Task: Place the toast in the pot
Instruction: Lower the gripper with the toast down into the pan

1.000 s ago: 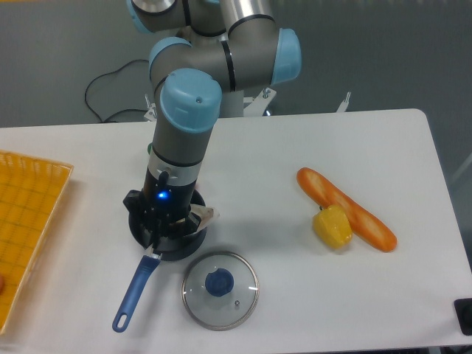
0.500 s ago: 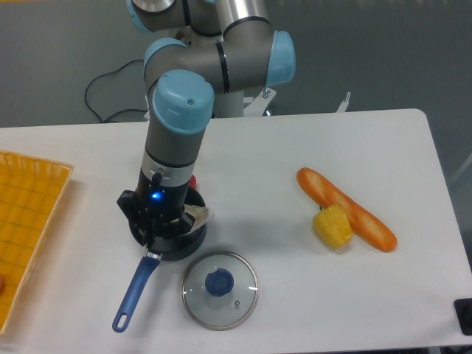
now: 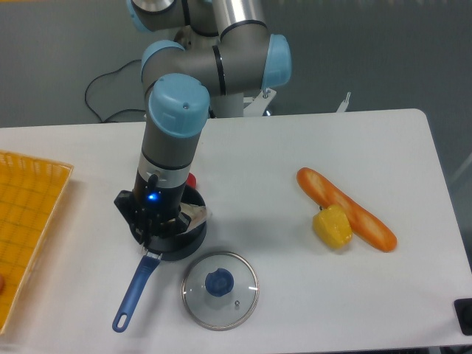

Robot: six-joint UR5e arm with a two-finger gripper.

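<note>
Directly over the pot [image 3: 184,243], fingers [image 3: 158,230] well above its rim; grip state impossible to tell; toast [image 3: 196,214] jutting below them at the pot's rim; glass lid [image 3: 220,289] near on the desk [image 3: 295,147].

gripper [image 3: 158,230]: fingertips hidden by its own body | pot [image 3: 193,237]: mostly covered | toast [image 3: 196,214]: only an edge showed | orange tray [image 3: 29,221]: cut off at left

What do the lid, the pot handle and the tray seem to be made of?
The lid: probably clear glass with a metal rim, as the table shows through it; its blue knob looks like plastic. The pot handle: smooth blue, likely plastic, with a hanging hole at its end. The tray: glossy, translucent orange with a grid pattern, probably plastic.
</note>
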